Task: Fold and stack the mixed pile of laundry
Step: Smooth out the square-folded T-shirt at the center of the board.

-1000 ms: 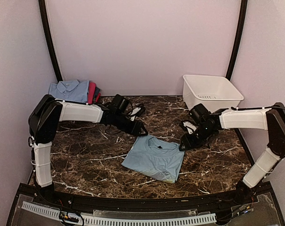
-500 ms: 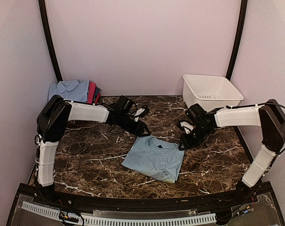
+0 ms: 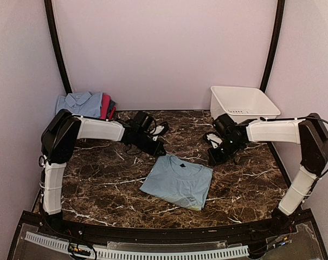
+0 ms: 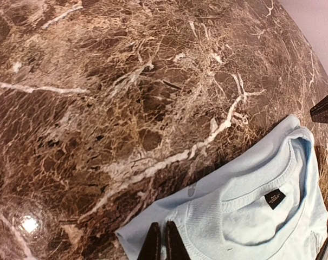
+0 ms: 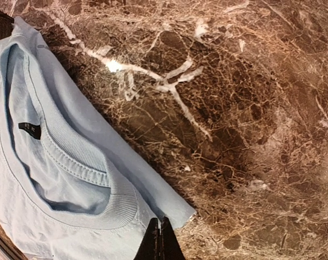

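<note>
A folded pale blue tee (image 3: 177,181) lies flat in the middle of the marble table (image 3: 98,173), collar toward the back. My left gripper (image 3: 159,151) is shut on its back left corner; in the left wrist view the tee (image 4: 250,216) puckers at the closed tips of the gripper (image 4: 164,235). My right gripper (image 3: 211,161) is shut on the back right corner, and the right wrist view shows its closed tips (image 5: 160,230) on the tee's edge (image 5: 55,179). More of the laundry pile sits at the back left: a pale blue collared shirt (image 3: 79,103) beside a magenta piece (image 3: 105,105).
A white plastic tub (image 3: 242,105) stands at the back right, just behind the right arm. Black upright posts (image 3: 58,49) rise at both back corners. Pale walls close in the table on three sides.
Both grippers have gone from open to shut at the tee's two back corners. The right gripper has moved slightly back and left toward its corner.
</note>
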